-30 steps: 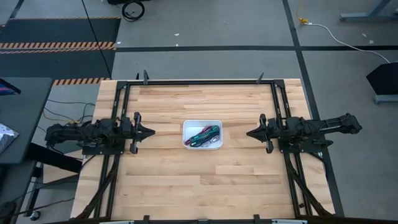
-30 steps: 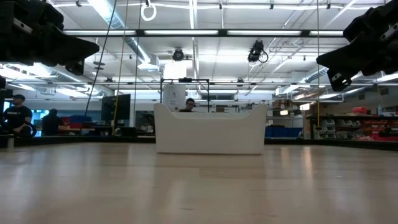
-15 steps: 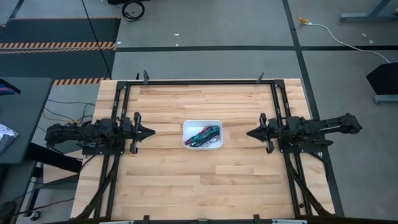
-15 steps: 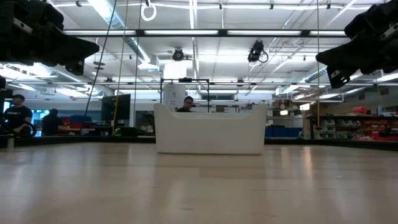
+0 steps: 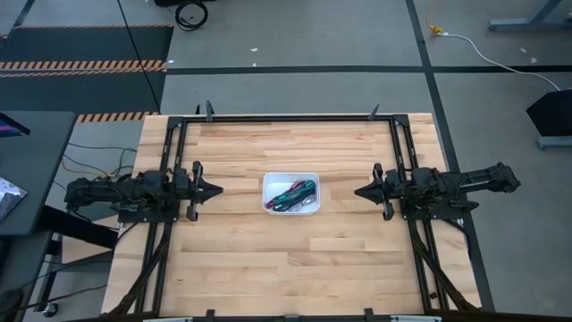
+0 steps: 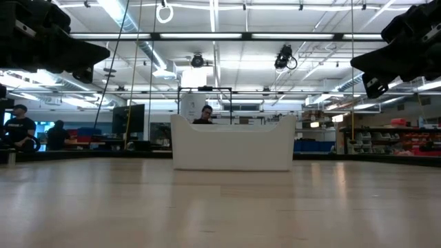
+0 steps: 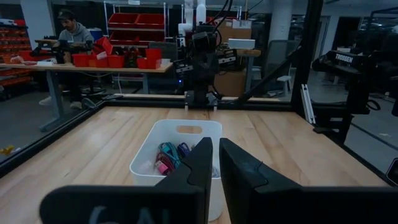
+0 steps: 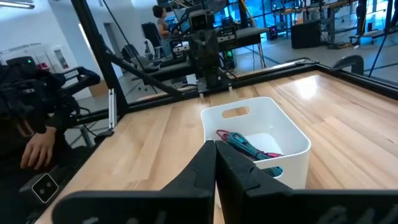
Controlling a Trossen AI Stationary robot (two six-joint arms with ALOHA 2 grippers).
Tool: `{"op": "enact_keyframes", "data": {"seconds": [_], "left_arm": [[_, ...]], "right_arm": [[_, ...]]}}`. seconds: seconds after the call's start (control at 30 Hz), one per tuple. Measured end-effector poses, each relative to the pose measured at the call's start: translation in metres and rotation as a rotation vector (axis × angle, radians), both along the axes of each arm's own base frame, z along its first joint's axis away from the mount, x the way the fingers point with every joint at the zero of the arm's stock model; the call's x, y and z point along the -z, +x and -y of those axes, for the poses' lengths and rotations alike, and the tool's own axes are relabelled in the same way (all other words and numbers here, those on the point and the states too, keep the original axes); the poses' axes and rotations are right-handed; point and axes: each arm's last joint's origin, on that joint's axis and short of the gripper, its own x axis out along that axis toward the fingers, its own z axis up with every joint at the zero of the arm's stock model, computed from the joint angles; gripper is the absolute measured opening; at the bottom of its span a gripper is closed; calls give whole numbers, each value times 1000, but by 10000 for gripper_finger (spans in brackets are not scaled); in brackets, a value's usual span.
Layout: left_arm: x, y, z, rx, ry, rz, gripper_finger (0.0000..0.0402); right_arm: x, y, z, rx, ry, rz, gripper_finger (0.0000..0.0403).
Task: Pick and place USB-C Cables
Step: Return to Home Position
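The USB-C cables (image 5: 293, 193) lie in a tangled pile inside the white tray (image 5: 268, 182) at the table's middle; green, maroon and dark strands show from above. The left wrist view shows teal, pink-red and purple bundles (image 7: 169, 155) in the tray (image 7: 146, 162). The right wrist view shows a maroon and green cable (image 8: 239, 142) there. In the low view the tray's wall (image 6: 232, 143) hides them. My left gripper (image 5: 217, 190) hovers shut to the tray's left, pointing at it. My right gripper (image 5: 357, 191) hovers shut to its right, also pointing at it.
Black frame rails (image 5: 295, 117) run along the table's far, left and right sides. Bare wood (image 5: 295, 259) lies all around the tray. People sit in the room beyond the table (image 7: 68, 28), and a person's hand (image 8: 37, 152) shows off the table in the right wrist view.
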Motion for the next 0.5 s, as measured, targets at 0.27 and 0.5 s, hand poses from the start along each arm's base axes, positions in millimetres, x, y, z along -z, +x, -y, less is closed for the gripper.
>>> {"op": "enact_keyframes", "data": {"seconds": [0.27,0.5], "left_arm": [[0,0,0,0,0,0,39],[0,0,0,0,0,0,39]], "right_arm": [[0,0,0,0,0,0,16],[0,0,0,-1,0,0,16]]}}
